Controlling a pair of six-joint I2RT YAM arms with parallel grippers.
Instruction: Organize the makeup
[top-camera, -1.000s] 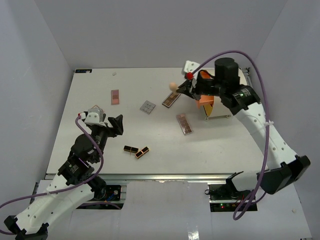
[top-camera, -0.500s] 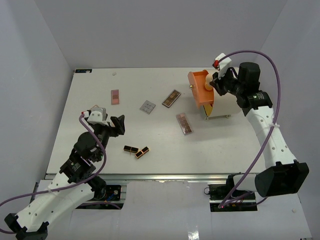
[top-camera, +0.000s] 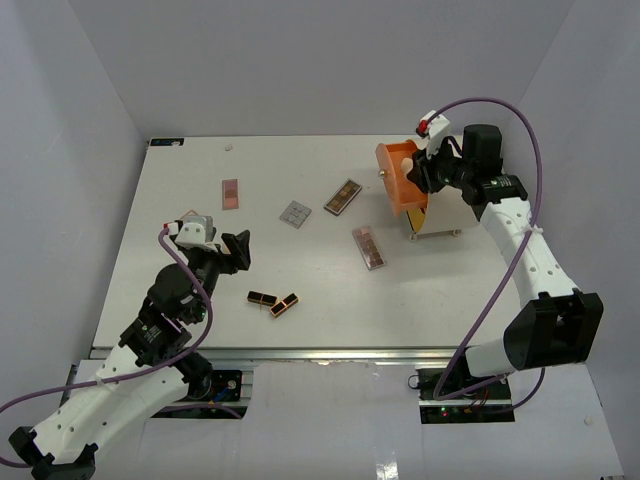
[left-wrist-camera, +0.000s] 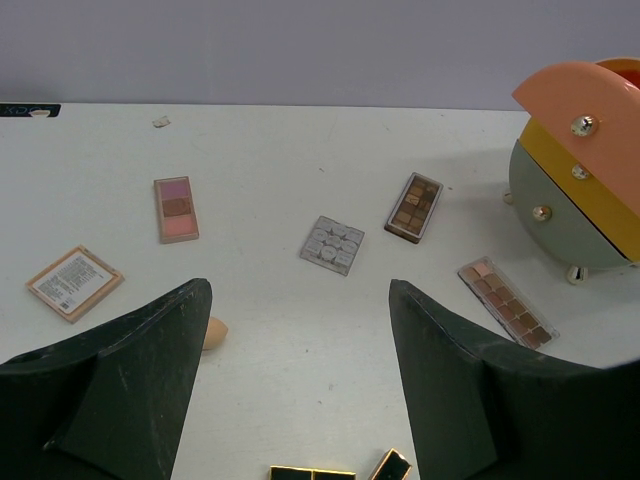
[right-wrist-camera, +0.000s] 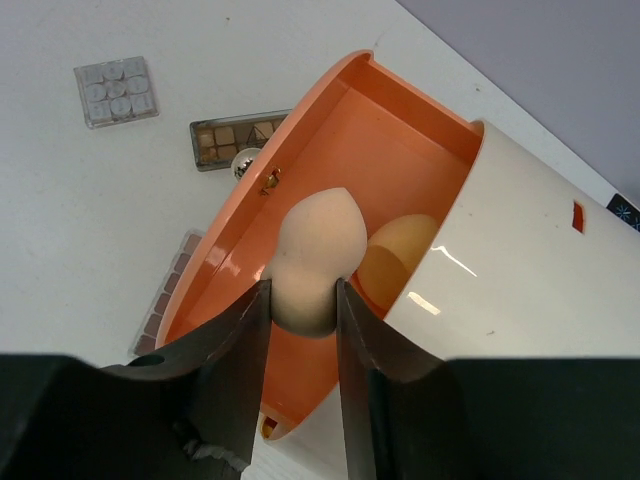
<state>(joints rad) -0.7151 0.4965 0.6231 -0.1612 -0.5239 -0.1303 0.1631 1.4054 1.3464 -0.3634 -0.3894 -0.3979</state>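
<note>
As it hovers over the orange drawer (right-wrist-camera: 400, 150) at upper right of frame, the right gripper (right-wrist-camera: 300, 300) pinches the peach sponge (right-wrist-camera: 318, 245), evidently soft and light, by its base; the left gripper (left-wrist-camera: 300, 290) gapes empty.

A white worktop (top-camera: 400, 300) sits boxed in on three sides by plain, pale grey walls (top-camera: 300, 70), lit softly and evenly from above. What appears to be a metal rail (top-camera: 300, 353) runs along its near edge.
</note>
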